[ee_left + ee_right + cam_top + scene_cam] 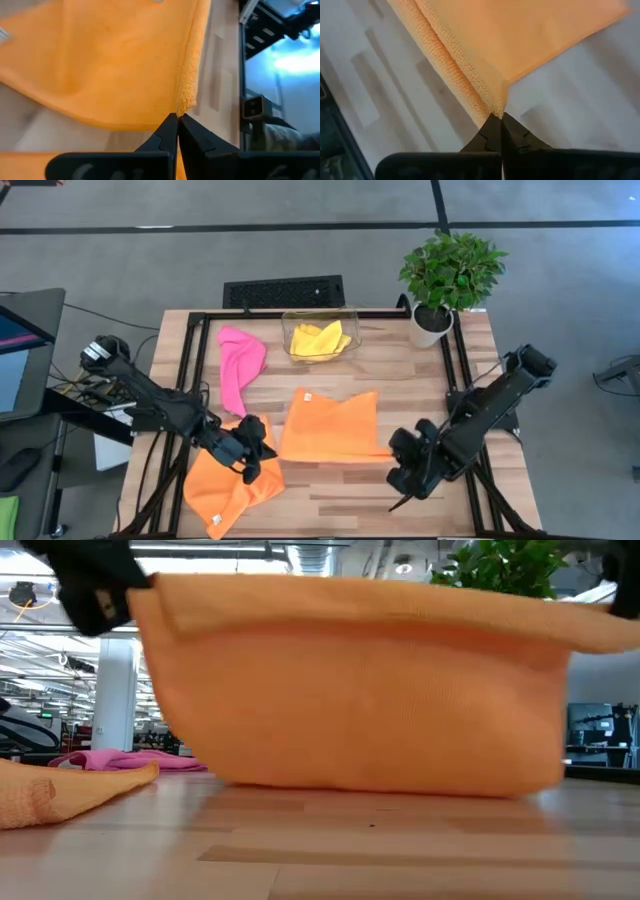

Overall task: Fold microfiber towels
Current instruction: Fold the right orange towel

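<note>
— At the middle of the tabletop (400,365) the orange towel (330,425) hangs stretched between the two arms. How is it held?

— By its near corners. The left pincer (262,448) is clamped tight on the corner at about seven o'clock, the right pincer (397,452) on the corner at about four o'clock. Each wrist view shows the fingers pressed together on a tip of hemmed edge.

— And the cloth itself?

— Soft and light, I judge. From the low view it sags in a shallow belly between the held corners, its lower fold resting on the wood. It has no stiffness of its own, so it will follow wherever the corners go and droop wherever it is not carried.

— Slippery?

— Hardly; the looped pile looks grippy. The risk is rather that so small a pinch slips off the hem. Corners and hemmed edges are the places to grasp; the middle would only bunch.

— The others?

— A second orange towel (225,485) lies crumpled at eight o'clock, just beside the left pincer. The pink towel (240,365) lies at ten o'clock, and the yellow towel (320,340) sits in the clear bin (352,320) at twelve. A potted plant (450,275) stands at one o'clock.
</note>
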### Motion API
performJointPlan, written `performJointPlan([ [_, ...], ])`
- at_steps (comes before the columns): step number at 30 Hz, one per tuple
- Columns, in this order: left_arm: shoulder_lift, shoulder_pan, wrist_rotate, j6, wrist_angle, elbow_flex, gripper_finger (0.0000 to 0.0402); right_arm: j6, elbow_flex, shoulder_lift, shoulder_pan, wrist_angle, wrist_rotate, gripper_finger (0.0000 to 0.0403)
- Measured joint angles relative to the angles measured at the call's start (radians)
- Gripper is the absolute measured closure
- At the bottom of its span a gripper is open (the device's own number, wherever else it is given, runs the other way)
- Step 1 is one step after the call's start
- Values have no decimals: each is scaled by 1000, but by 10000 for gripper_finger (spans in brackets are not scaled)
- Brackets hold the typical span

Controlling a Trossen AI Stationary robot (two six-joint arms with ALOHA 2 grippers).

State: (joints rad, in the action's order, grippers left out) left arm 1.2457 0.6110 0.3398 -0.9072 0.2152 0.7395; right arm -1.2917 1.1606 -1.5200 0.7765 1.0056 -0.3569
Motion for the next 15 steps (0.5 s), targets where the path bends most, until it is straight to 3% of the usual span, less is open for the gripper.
performJointPlan([
  [7,0,12,-58,-59,-171,-142,401,10,0,-119,-24,-107,80,395],
  [15,0,13,-140,-30,-177,-192,401,147,-1,-205,-95,-278,243,395],
])
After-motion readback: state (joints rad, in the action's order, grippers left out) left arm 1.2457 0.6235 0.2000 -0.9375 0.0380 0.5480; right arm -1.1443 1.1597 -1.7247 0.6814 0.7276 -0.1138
